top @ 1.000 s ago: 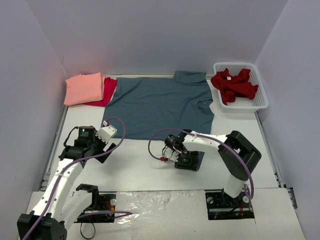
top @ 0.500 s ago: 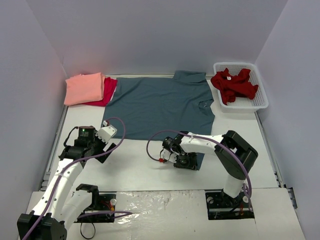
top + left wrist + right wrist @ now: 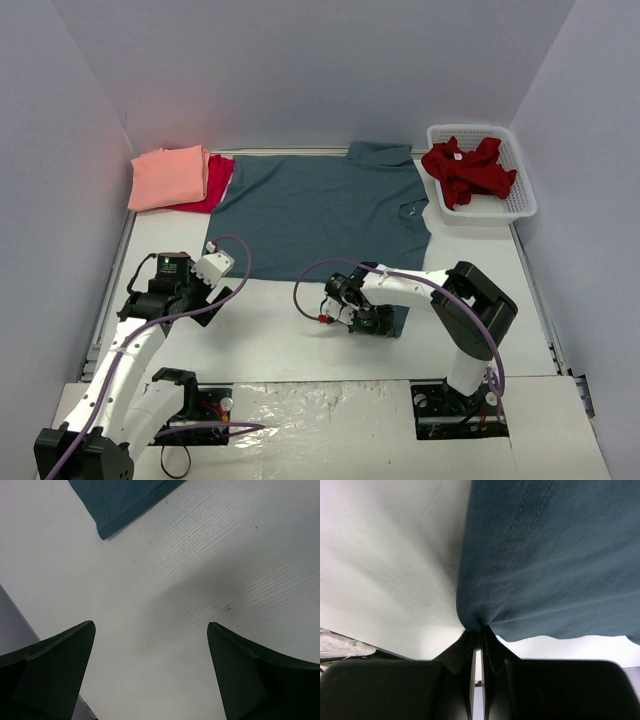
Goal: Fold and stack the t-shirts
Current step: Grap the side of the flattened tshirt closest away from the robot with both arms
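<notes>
The large slate-blue t-shirt (image 3: 320,212) lies spread at the back middle of the table, its near right corner pulled forward. My right gripper (image 3: 372,322) is shut on that corner hem (image 3: 479,622), low over the table. My left gripper (image 3: 200,285) is open and empty, hovering over bare table just in front of the shirt's near left corner (image 3: 107,530). The salmon-pink shirt (image 3: 168,176) lies folded on the crimson shirt (image 3: 212,182) at the back left. The dark red shirt (image 3: 466,170) lies crumpled in the basket.
The white lattice basket (image 3: 520,200) stands at the back right corner. Grey walls close in the back and both sides. A purple cable (image 3: 305,290) loops off the right arm over the table.
My right gripper has closed on the shirt corner. The left arm has not visibly moved.
</notes>
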Robot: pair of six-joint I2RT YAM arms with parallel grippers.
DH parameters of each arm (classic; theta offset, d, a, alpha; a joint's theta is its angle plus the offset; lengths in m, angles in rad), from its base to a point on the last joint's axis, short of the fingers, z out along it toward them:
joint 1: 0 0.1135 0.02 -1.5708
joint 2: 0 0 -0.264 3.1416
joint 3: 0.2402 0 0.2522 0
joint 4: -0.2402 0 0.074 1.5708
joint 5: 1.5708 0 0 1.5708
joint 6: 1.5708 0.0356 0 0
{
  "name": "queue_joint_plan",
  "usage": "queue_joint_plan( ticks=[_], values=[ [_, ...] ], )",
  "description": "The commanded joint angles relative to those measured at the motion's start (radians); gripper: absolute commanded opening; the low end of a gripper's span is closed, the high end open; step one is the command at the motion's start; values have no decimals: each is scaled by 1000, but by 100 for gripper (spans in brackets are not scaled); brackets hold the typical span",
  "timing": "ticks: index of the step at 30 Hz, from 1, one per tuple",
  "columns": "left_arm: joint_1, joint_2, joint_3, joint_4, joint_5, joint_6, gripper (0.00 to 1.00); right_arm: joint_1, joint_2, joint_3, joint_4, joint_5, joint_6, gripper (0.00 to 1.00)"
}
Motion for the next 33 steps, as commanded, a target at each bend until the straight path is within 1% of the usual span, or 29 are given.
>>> queue_joint_plan(
  ticks=[1,8,13,17,24,27,29,31,33],
  values=[
    [6,-17,37,-12,-8,24,94,2,-56,17,-59,10,8,0],
    [6,-3,58,-10,-26,90,94,-4,-127,30,-105,4,2,0],
    [6,51,64,11,-40,164,94,-18,-159,30,-131,-8,-9,0],
    [6,95,58,60,-40,207,94,-32,-168,26,-148,-22,-15,0],
    [7,251,95,117,4,282,95,-76,-164,11,-157,-30,-27,0],
    [12,310,107,148,33,323,97,-128,-167,11,-168,-41,-46,0],
    [16,354,115,159,47,363,100,-164,-174,7,-174,-41,-53,0],
    [27,386,129,154,76,411,94,-187,-183,3,-174,-69,-54,0],
    [39,434,151,153,101,446,93,-217,-191,-3,-177,-79,-54,0]
  ],
)
